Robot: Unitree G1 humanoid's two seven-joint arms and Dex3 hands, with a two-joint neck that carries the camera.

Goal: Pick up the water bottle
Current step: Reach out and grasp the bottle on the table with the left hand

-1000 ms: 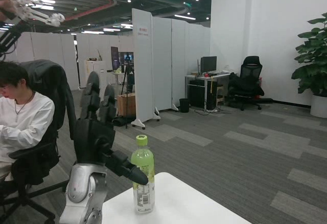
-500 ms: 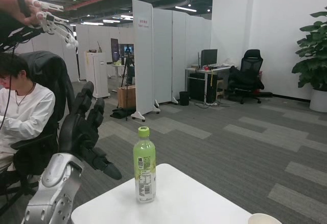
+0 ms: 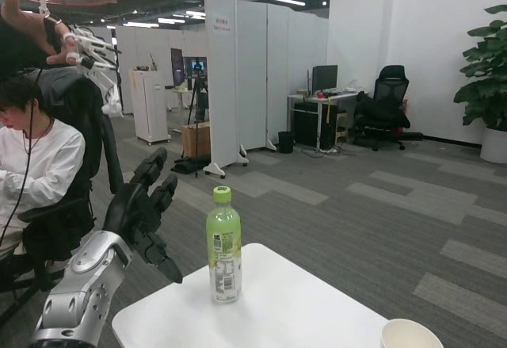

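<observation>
The water bottle stands upright on the far left part of the white table; it is clear with a green label and a yellow-green cap. My left hand hovers just left of it at label height, fingers spread and pointing up and away, thumb reaching toward the bottle with a small gap between them. It holds nothing. My right hand is out of sight.
A paper cup's rim shows at the table's near right edge. A person in a white top sits on a black chair at the left, behind my arm. White partitions and carpeted floor lie beyond.
My left hand has swung back to the left and lowered, its thumb no longer crossing in front of the bottle. The camera has dipped, bringing more table and the cup into view.
</observation>
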